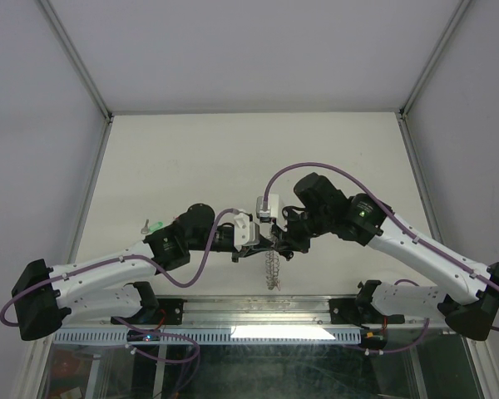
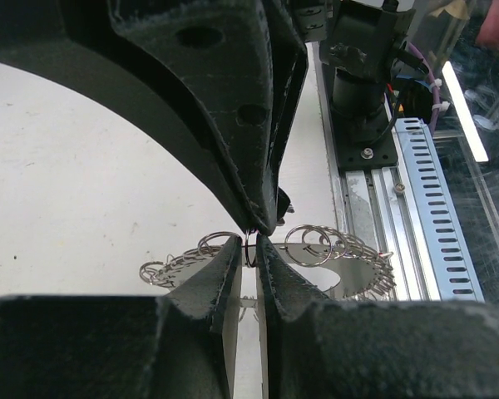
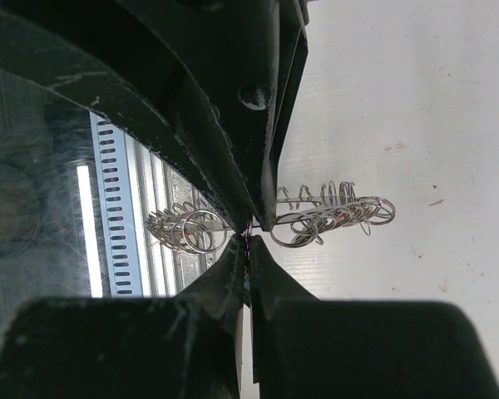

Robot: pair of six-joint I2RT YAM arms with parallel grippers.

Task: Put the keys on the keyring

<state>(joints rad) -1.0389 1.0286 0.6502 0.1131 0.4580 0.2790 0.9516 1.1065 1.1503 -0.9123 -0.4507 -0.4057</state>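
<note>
Two claws are seen tip to tip above the table [image 1: 233, 158] in the top view, with the keyring [image 1: 272, 268] hung beneath them; a green key [image 1: 155, 224] is left well apart.

At the left wrist, the left claw [image 2: 249, 249] is pinched almost shut on one thin loop of the keyring.

At the right wrist, the right claw [image 3: 248, 249] is closed to a hairline on a thin wire loop of the keyring. That loop is best kept taut and steady while a key is fed on.
</note>
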